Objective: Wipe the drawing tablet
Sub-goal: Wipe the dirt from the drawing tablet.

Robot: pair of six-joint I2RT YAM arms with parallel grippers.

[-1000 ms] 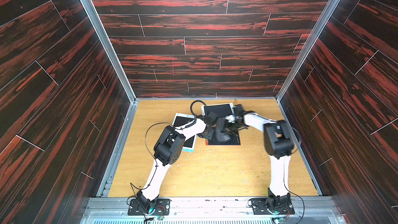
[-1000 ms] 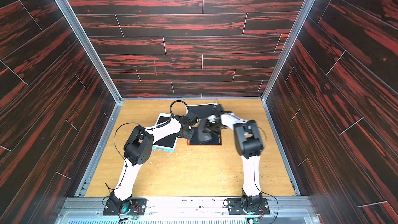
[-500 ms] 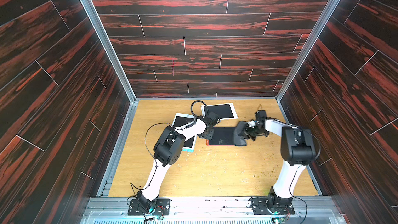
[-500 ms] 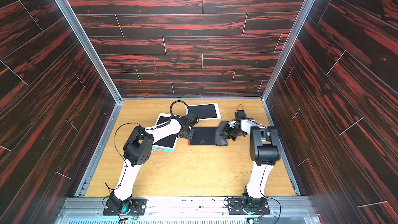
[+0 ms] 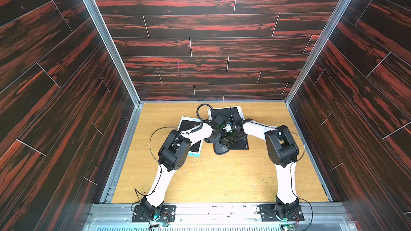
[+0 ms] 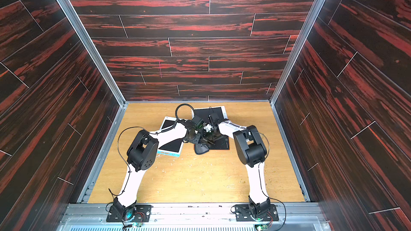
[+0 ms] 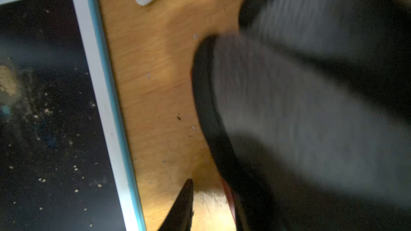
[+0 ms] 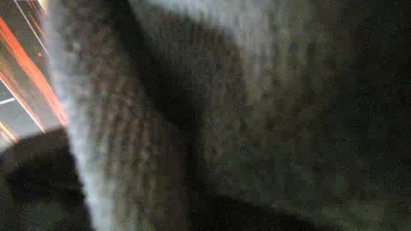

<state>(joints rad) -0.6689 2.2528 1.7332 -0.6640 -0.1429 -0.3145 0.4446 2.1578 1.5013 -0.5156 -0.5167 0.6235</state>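
Top views, drawing tablet: in both top views a flat black drawing tablet point(image 5: 241, 144) point(image 6: 223, 145) lies on the wooden table point(image 5: 211, 178), where the two white arms meet.
Top views, cloth: a dark cloth point(image 5: 220, 149) point(image 6: 201, 149) is bunched over the drawing tablet's edge nearest the arm bases, partly on the tablet and partly on bare wood.
Top views, right gripper: the right gripper point(image 5: 232, 136) is low over the drawing tablet, directly above the cloth, its jaws pinched tight on the fabric.
Top views, left gripper: the left gripper point(image 5: 215, 138) is at the drawing tablet's edge on the left arm's side, close beside the right gripper. Its jaws are part open.
Top views, other tablets: a white-framed tablet point(image 5: 222, 112) lies just behind the drawing tablet, toward the back wall. A teal-edged tablet point(image 5: 186, 125) lies beside the drawing tablet on the left arm's side, partly under that arm.
Left wrist view, cloth: the blurred cloth point(image 7: 289, 107) covers almost all of the drawing tablet; only a thin red edge point(image 7: 229, 196) shows.
Left wrist view, finger: one dark fingertip point(image 7: 184, 203) is over the wood just beside that red edge. The other is hidden.
Left wrist view, neighbour: the teal-edged tablet point(image 7: 44, 107), its black screen speckled with pale crumbs, is separated from the drawing tablet by a strip of wood.
Right wrist view: blurred dark cloth point(image 8: 222, 107) fills nearly the whole frame and hides the drawing tablet.
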